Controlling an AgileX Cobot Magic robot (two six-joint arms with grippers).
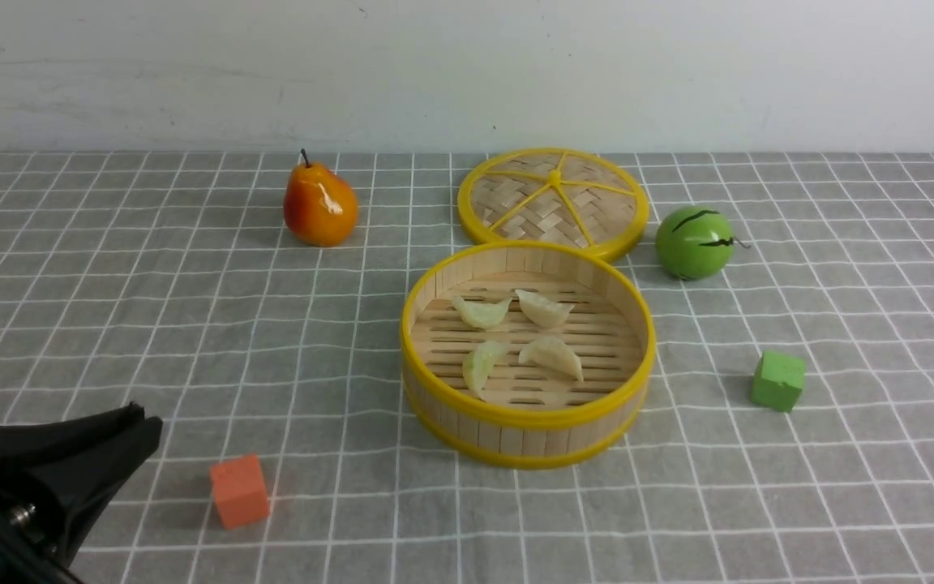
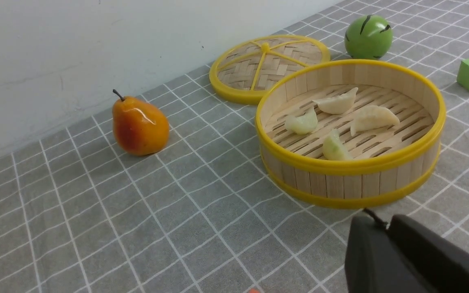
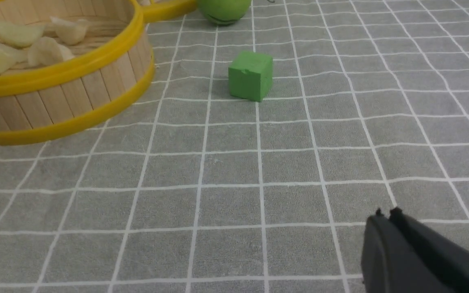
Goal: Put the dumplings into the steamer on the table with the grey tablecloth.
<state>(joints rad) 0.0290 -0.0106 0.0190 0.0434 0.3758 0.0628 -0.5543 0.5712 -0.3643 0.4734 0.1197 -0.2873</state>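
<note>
On the grey-clothed bench (image 1: 110, 268), all four dumplings (image 1: 552, 355) lying inside the steamer (image 1: 527, 415). Left hand (image 2: 379, 221) near-closed and empty, low beside the orange cube (image 1: 239, 491); right hand (image 3: 385, 215) closed, empty. Best kept clear of the yellow rim while retreating.
</note>
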